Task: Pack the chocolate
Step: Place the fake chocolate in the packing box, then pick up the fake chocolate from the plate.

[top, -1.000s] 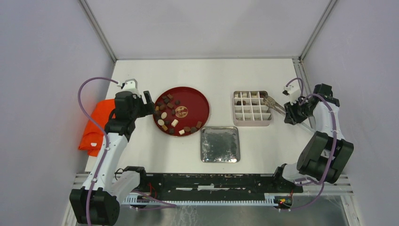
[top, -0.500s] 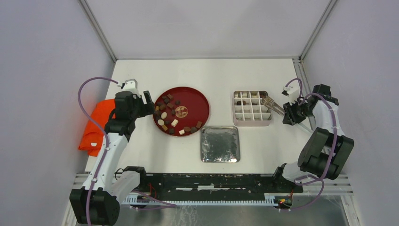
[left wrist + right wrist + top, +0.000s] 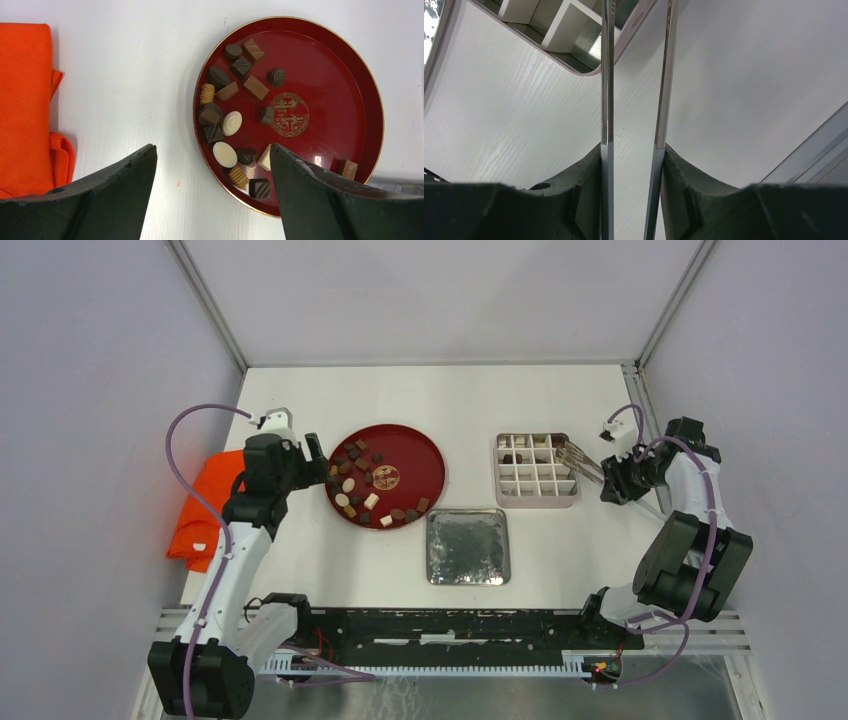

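Several chocolates [image 3: 365, 485], dark, light brown and cream-white, lie on the left half of the round dark-red plate [image 3: 430, 450]. In the left wrist view they [image 3: 232, 122] cluster along the plate's [image 3: 320, 80] left rim. My left gripper [image 3: 318, 462] is open and empty, hovering over that rim [image 3: 212, 150]. My right gripper [image 3: 615, 480] is shut on metal tongs [image 3: 580, 462], whose tips reach over the right side of the pale grid box [image 3: 535, 490]. Both tong arms [image 3: 606, 100] run between my fingers [image 3: 634, 150]. Two dark pieces [image 3: 512, 457] sit in the box's far-left compartments.
A square metal tray [image 3: 468, 547] lies in front, between the plate and the box. A folded orange cloth [image 3: 205, 505] lies left of the left arm and shows in the left wrist view [image 3: 25, 100]. A rail runs along the table's right edge [image 3: 814, 150].
My right gripper has shifted slightly left with the tongs, bringing their tips a little further over the box. The left arm has not moved.
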Motion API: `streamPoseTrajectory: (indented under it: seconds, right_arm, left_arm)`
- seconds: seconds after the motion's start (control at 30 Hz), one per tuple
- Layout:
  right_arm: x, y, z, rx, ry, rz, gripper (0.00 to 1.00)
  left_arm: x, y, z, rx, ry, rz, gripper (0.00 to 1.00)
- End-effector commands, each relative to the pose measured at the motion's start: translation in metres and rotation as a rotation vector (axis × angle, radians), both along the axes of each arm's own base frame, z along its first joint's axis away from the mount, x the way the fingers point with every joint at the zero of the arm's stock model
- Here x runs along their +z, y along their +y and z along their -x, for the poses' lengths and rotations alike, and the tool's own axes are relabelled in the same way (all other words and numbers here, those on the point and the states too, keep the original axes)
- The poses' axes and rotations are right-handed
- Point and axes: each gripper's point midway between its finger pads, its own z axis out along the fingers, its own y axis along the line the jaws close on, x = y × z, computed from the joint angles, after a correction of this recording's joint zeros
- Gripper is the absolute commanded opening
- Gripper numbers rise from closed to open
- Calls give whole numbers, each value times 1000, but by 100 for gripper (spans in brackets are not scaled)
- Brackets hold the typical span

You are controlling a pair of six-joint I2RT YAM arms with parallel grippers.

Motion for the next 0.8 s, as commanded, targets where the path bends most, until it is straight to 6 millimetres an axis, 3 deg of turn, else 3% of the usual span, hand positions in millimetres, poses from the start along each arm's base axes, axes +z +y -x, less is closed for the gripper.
streamPoseTrajectory:
  seconds: [0.0, 0.47, 0.63, 0.77]
  right_arm:
    - [22, -2, -15, 13, -81, 3, 44]
    - [61, 13, -23, 49, -170, -58, 36]
    - [74, 36, -28, 115, -212, -127, 36]
    - [79, 67, -32, 184, -237, -191, 36]
  left_arm:
    - [7, 0, -1, -28, -27, -24, 88]
    - [10, 1, -1, -22, -37, -28, 88]
    - [8, 2, -2, -19, -29, -32, 88]
    - [8, 4, -1, -8, -31, -36, 88]
